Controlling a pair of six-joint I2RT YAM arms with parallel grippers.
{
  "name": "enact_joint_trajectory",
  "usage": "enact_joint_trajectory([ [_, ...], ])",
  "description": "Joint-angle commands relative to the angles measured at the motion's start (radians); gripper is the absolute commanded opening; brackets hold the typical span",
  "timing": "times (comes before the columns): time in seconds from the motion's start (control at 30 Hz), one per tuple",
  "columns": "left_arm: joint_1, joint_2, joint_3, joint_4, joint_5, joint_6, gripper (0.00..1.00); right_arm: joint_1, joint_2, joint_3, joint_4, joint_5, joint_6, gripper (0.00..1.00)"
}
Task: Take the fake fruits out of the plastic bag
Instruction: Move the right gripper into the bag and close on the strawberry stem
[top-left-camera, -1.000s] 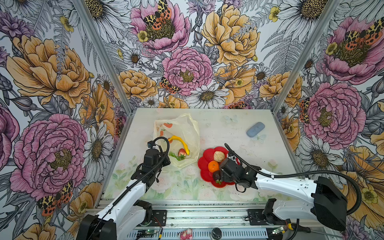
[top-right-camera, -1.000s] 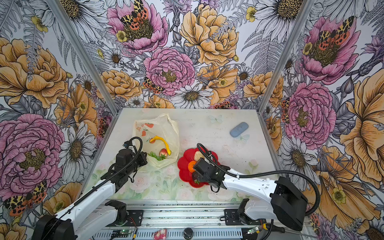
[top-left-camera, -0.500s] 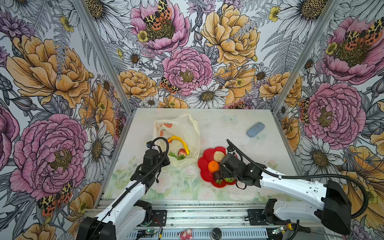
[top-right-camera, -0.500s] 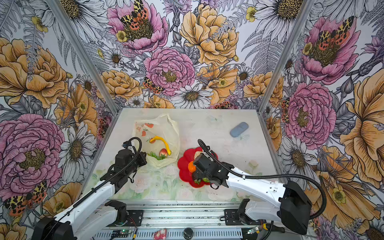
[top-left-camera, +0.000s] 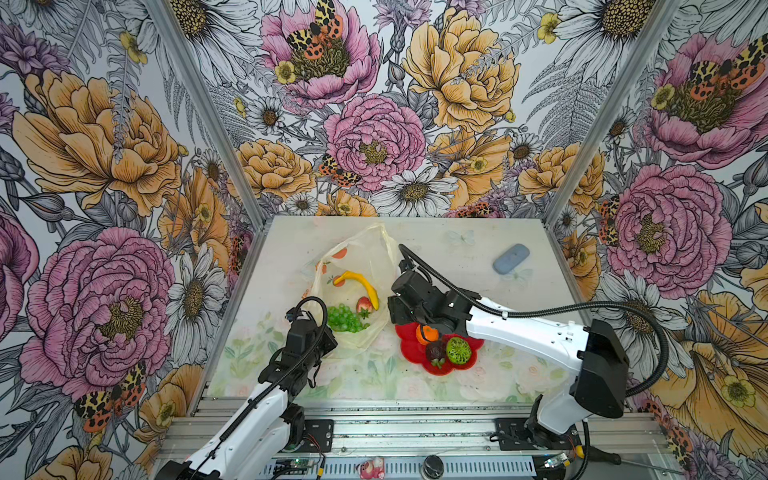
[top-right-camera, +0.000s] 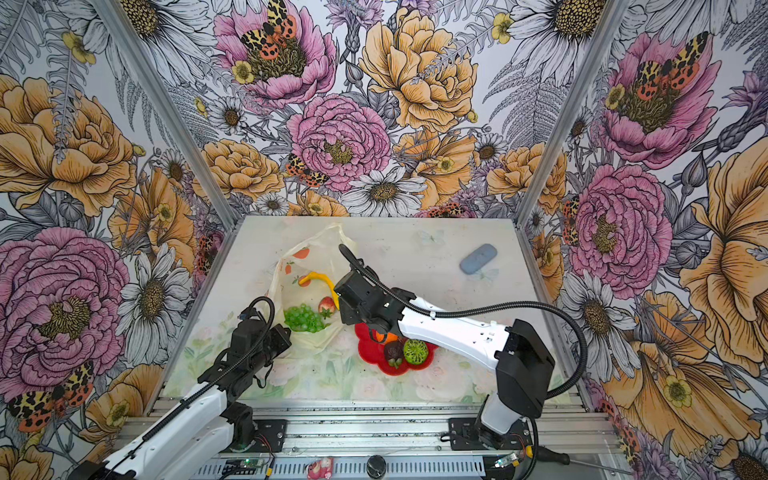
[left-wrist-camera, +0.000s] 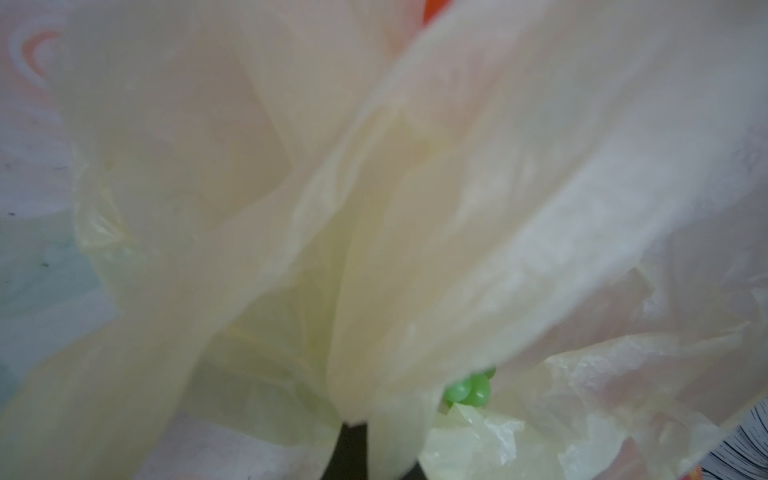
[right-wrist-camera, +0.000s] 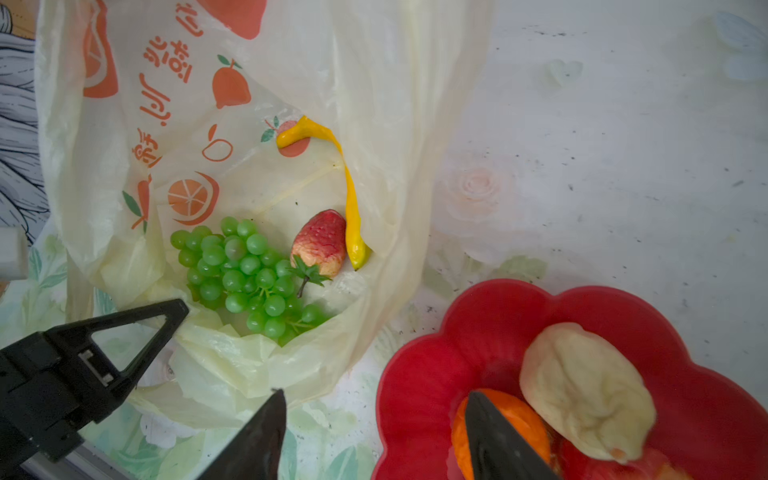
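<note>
**Right wrist view: three fruits in the bag, film snag is the main risk**

Plastic bag (right-wrist-camera: 374, 83) lies open, left of centre on the table. Red plate (right-wrist-camera: 419, 374) sits just right of it and slightly nearer.

In the bag:
- Grape bunch (right-wrist-camera: 241, 270), nearest the near edge.
- Strawberry (right-wrist-camera: 320, 243), its leaves against the grapes.
- Banana (right-wrist-camera: 349, 199), touching the strawberry's right side.

On the plate:
- Pear (right-wrist-camera: 586, 390).
- Orange (top-left-camera: 427, 334).
- Mangosteen (top-left-camera: 435, 352).
- Bumpy green fruit (top-left-camera: 459, 351).

Left gripper (right-wrist-camera: 178, 316) is clamped tight on the bag's near-left edge, beside the grapes. Its own wrist view is mostly blurred film plus a few grapes.

Right gripper (right-wrist-camera: 376, 395) has its fingers apart and empty. It hangs over the gap between bag and plate, with one finger above the orange.

Likely risks:
- **Film pinch:** crumpled plastic bunches up right by the grapes, so a low grab could catch film along with the fruit and drag the whole bag toward the plate.
- **Slack edge:** if the left pinch slips, the thin edge probably flops over the grapes and hides them.
- **Touching fruits:** lifting the strawberry could roll the banana deeper against the bag's right wall, or tug the grapes.
- **Thin banana:** it looks narrow and curved, so it may squirt out of a wide grip.
- **Orange nudge:** the finger over the orange could bump it, and the plate is crowded enough for something to spill.
</note>
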Motion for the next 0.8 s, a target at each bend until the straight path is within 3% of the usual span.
enact_joint_trajectory([
  [0.0,-0.009,-0.01,-0.01,-0.028,0.0,-0.026,0.0,0.044,0.091,0.101,0.012,-0.051,-0.036,0.65],
  [0.27,-0.015,0.023,-0.003,-0.019,0.004,-0.02,0.0,0.069,0.305,0.241,0.012,-0.078,0.039,0.55],
  [0.77,-0.02,0.028,-0.005,-0.005,0.008,-0.011,0.0,0.025,0.484,0.331,0.012,-0.062,0.06,0.36],
])
